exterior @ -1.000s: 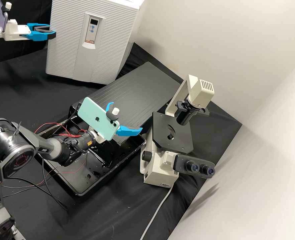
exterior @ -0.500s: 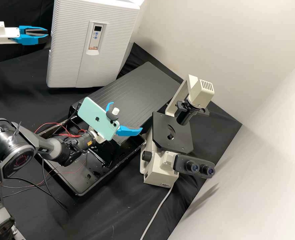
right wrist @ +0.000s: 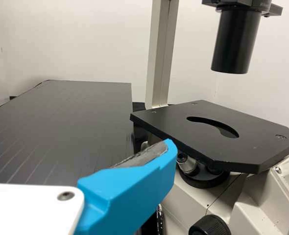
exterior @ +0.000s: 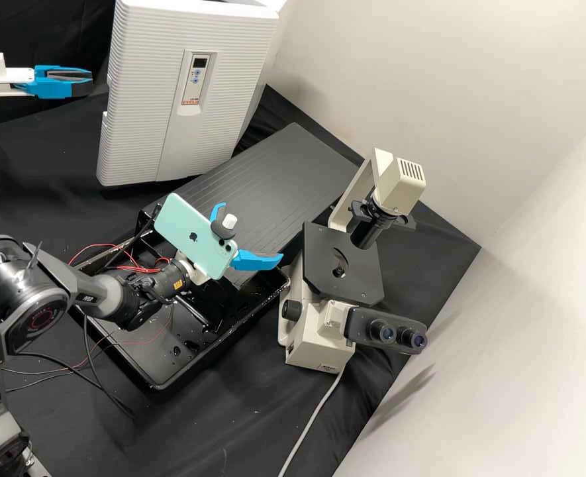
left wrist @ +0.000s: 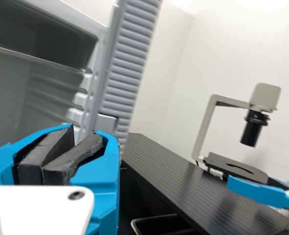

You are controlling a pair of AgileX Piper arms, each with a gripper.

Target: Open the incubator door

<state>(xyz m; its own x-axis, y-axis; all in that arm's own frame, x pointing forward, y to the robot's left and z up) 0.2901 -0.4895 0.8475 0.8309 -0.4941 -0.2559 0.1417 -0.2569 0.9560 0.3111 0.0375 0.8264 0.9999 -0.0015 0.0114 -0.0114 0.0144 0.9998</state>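
Across the black bench point(exterior: 233, 417) the biggest hazard is the incubator door point(exterior: 140, 106), which stands at the bench's far side, swung partly out; the incubator's interior point(left wrist: 51, 93) is visible beside its ridged edge in the left wrist view. Nothing grips that door, so it could drift back or, if pushed carelessly, swing too hard and strain its hinge. Its lower end also lies close to the dark grooved panel point(exterior: 273, 172); a wider swing might rub there, though I can't tell how much clearance it has.

The microscope point(exterior: 342, 265) is the next worry: the right gripper point(exterior: 252, 231), jaws spread and holding nothing, sits near its stage over one end of the black tray point(exterior: 153, 381). Any sideways sweep of that arm could knock the stage, and the loose red wires point(exterior: 117, 248) by its wrist might snag on the tray.

The left gripper point(exterior: 90, 82) is apart from the door's free edge, its jaws together on nothing. If the opening is judged too narrow, a blunt nudge with those tips on the outer face would close the door rather than widen it.
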